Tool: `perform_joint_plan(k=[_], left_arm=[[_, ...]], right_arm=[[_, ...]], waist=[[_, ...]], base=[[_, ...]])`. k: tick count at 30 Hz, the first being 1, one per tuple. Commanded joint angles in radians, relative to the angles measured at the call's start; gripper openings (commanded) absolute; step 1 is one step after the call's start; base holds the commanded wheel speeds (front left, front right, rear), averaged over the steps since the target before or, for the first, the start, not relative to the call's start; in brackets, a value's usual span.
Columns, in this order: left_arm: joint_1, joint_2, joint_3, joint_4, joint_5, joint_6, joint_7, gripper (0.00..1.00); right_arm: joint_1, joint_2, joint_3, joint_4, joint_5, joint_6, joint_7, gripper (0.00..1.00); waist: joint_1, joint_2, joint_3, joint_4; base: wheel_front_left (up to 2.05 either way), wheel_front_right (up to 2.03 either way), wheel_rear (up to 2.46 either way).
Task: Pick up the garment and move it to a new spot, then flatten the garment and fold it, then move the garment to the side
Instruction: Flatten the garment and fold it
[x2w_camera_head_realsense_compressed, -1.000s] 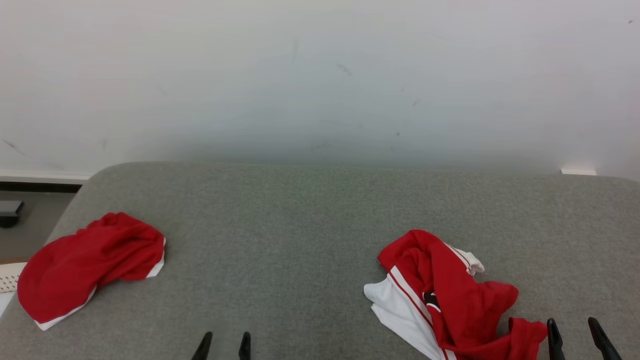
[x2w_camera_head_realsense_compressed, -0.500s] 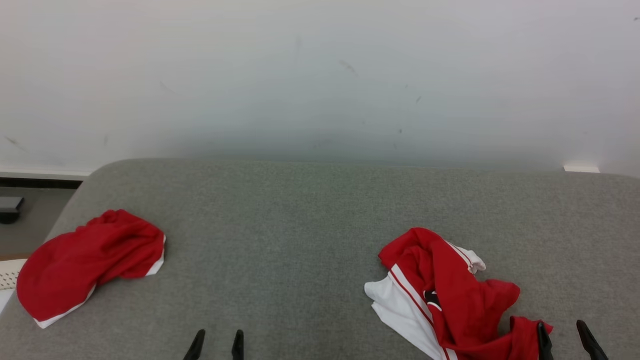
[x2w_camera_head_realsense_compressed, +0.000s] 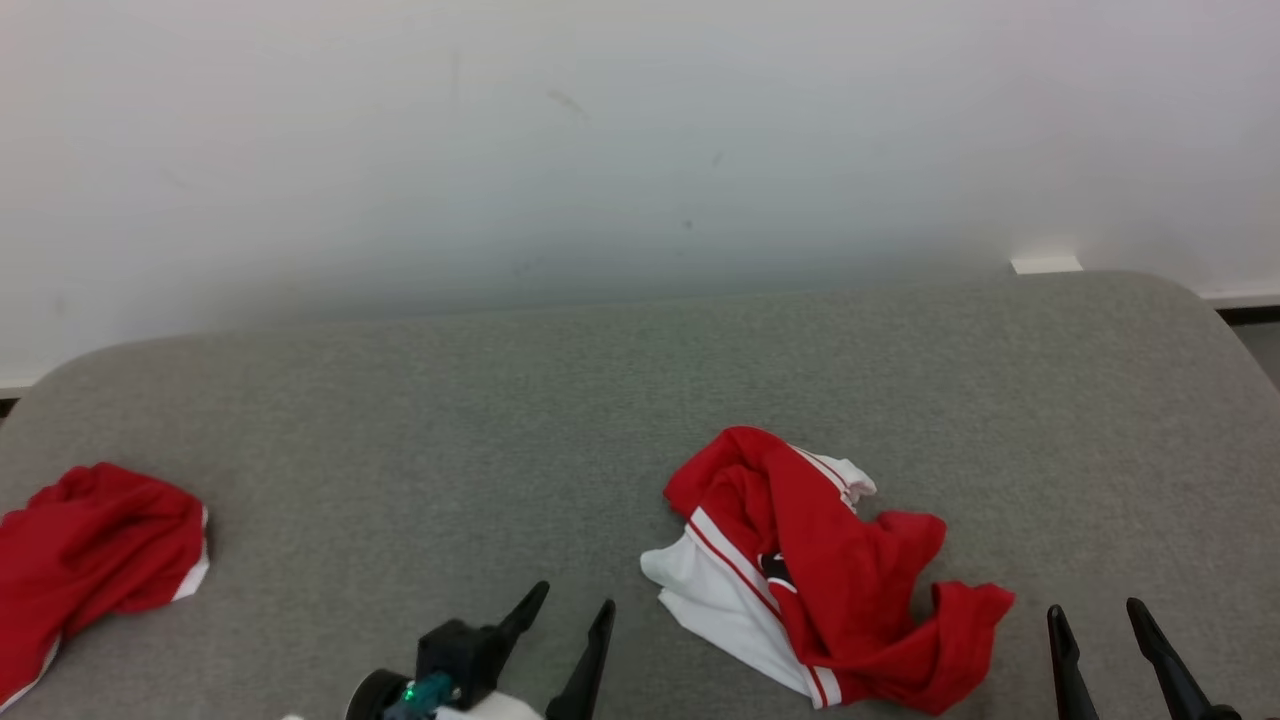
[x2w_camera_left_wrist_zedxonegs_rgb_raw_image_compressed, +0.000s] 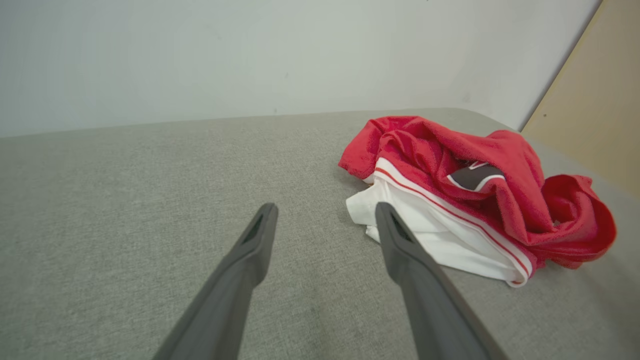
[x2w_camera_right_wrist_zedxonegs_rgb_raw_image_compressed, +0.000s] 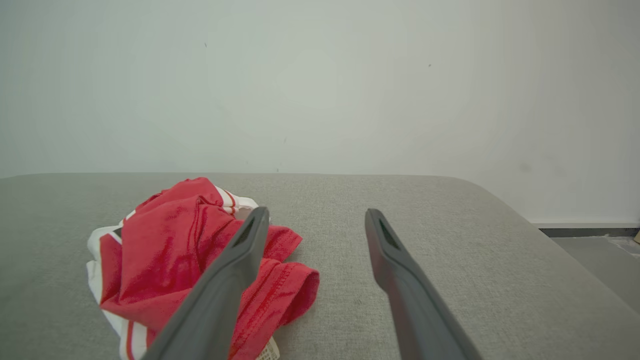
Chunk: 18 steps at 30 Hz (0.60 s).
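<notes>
White wall (x2w_camera_head_realsense_compressed: 640, 150): stands behind the table's far edge, with a few faint marks.

Grey padded table (x2w_camera_head_realsense_compressed: 480, 400): fabric top, rounded far corners.

Garment (x2w_camera_head_realsense_compressed: 830, 590): red with white panels and thin red-and-white stripes, and a small dark patch near its middle. It lies crumpled in a heap on the table's right half, towards the near edge. It is not spread and not folded. Nothing holds it.

Second red cloth (x2w_camera_head_realsense_compressed: 90, 550): bunched, with a white trim, at the table's left edge and well apart from the garment.

Left gripper (x2w_camera_head_realsense_compressed: 577, 595): over the table's near edge, about mid-width, fingers pointing towards the far edge. The jaws are spread wide and empty. In the head view its tips are near the garment's white panel, with a gap between them.

Right gripper (x2w_camera_head_realsense_compressed: 1092, 605): over the table's near edge at the right, just beside the garment's red end — a strip of bare table shows between them. The jaws are spread wide and grasp nothing.
</notes>
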Motion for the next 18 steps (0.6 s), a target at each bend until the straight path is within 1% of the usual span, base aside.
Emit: perform_joint_plan(k=[1, 4, 8, 9, 10, 11, 15, 17, 18], left_arm=[[-0.053, 0.002, -0.009, 0.051, -0.019, -0.005, 0.017, 1.00], [-0.144, 0.001, -0.036, 0.160, -0.046, -0.014, 0.057, 1.00], [-0.260, 0.001, -0.059, 0.288, -0.078, -0.018, 0.084, 1.00], [-0.260, 0.001, -0.059, 0.288, -0.078, -0.018, 0.084, 1.00], [-0.311, 0.001, -0.073, 0.340, -0.106, -0.026, 0.095, 1.00], [-0.311, 0.001, -0.073, 0.340, -0.106, -0.026, 0.095, 1.00], [-0.395, 0.001, -0.115, 0.430, -0.138, -0.042, 0.114, 1.00], [-0.423, 0.000, -0.142, 0.459, -0.173, -0.053, 0.125, 1.00], [-0.435, 0.000, -0.177, 0.481, -0.214, -0.059, 0.141, 1.00]], right_arm=[[-0.006, -0.004, 0.002, -0.002, 0.014, -0.002, 0.001, 1.00], [-0.016, -0.005, 0.014, -0.001, 0.016, -0.002, 0.001, 1.00], [-0.041, -0.008, 0.021, -0.006, 0.020, -0.002, 0.001, 1.00], [-0.041, -0.008, 0.021, -0.006, 0.020, -0.002, 0.001, 1.00], [-0.050, -0.011, 0.021, -0.007, 0.019, -0.002, 0.001, 1.00], [-0.050, -0.011, 0.021, -0.007, 0.019, -0.002, 0.001, 1.00], [-0.066, -0.017, 0.021, -0.007, 0.021, -0.002, 0.001, 1.00], [-0.070, -0.020, 0.022, -0.007, 0.020, -0.002, 0.001, 1.00], [-0.072, -0.022, 0.021, -0.007, 0.022, -0.002, 0.001, 1.00]], waist=[[-0.0001, 0.0000, 0.029, -0.050], [-0.0001, 0.0000, 0.058, -0.085], [-0.0001, 0.0000, 0.106, -0.122], [-0.0001, 0.0000, 0.106, -0.122], [-0.0001, 0.0000, 0.126, -0.131], [-0.0001, 0.0000, 0.126, -0.131], [-0.0001, 0.0000, 0.158, -0.138], [-0.0001, 0.0000, 0.167, -0.138], [-0.0001, 0.0000, 0.173, -0.135]], base=[[0.00, 0.00, 0.00], [0.00, 0.00, 0.00], [0.00, 0.00, 0.00], [0.00, 0.00, 0.00], [0.00, 0.00, 0.00], [0.00, 0.00, 0.00], [0.00, 0.00, 0.00], [0.00, 0.00, 0.00], [0.00, 0.00, 0.00]])
